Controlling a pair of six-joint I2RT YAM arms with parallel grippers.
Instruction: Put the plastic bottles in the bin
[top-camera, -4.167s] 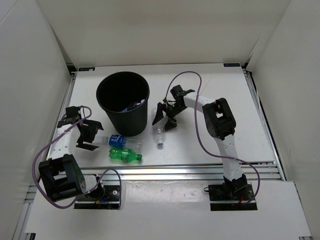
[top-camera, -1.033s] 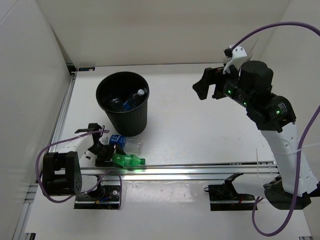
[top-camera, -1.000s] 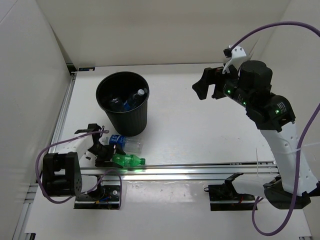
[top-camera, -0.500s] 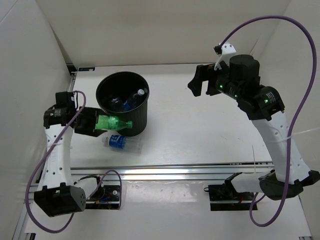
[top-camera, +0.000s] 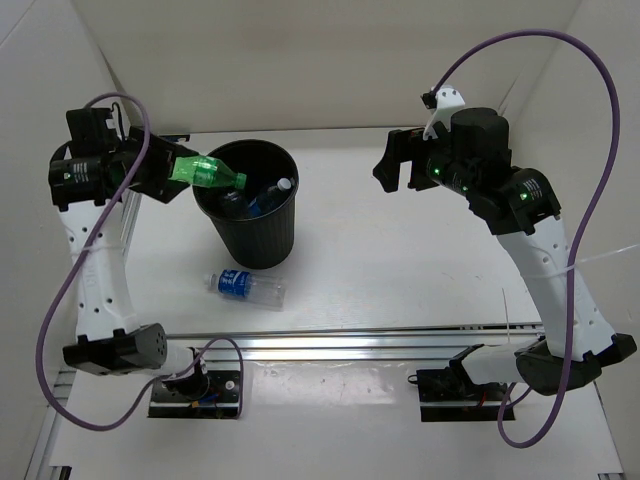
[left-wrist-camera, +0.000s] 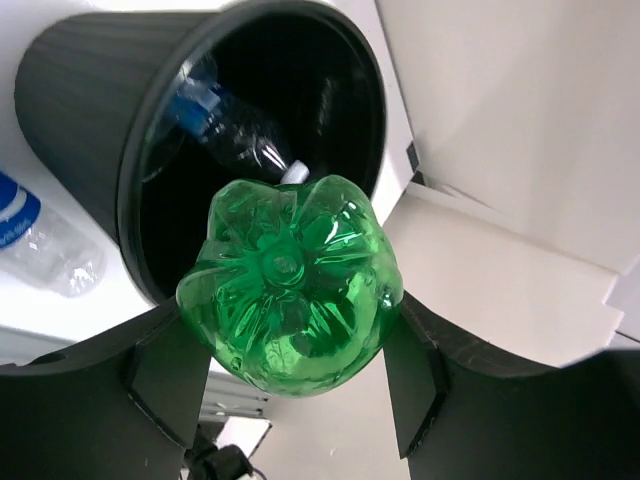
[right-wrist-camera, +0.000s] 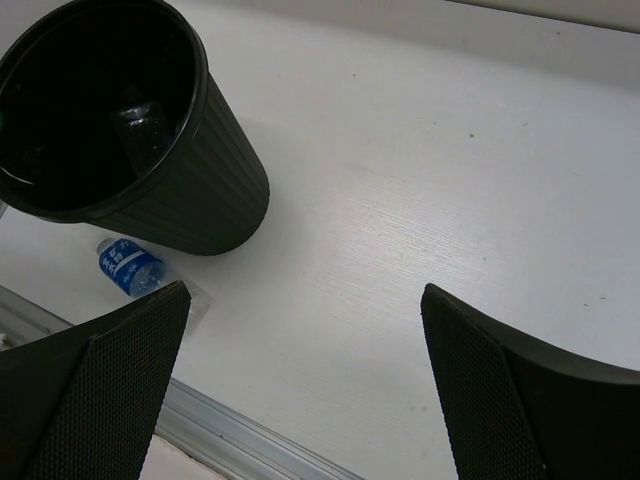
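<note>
Top external: fixed high behind the near edge of the flat white table, looking down and forward; far off, whole work area in frame. Left wrist: high at left, aimed down into the mouth of the round black plastic bin, very close behind the base of the green plastic bottle. Right wrist: high at right, tilted down and leftward across the table, well back. Shared by all three: bin and the clear blue-labelled plastic bottle lying beside it.

Left hand tight, right hand agape
</note>
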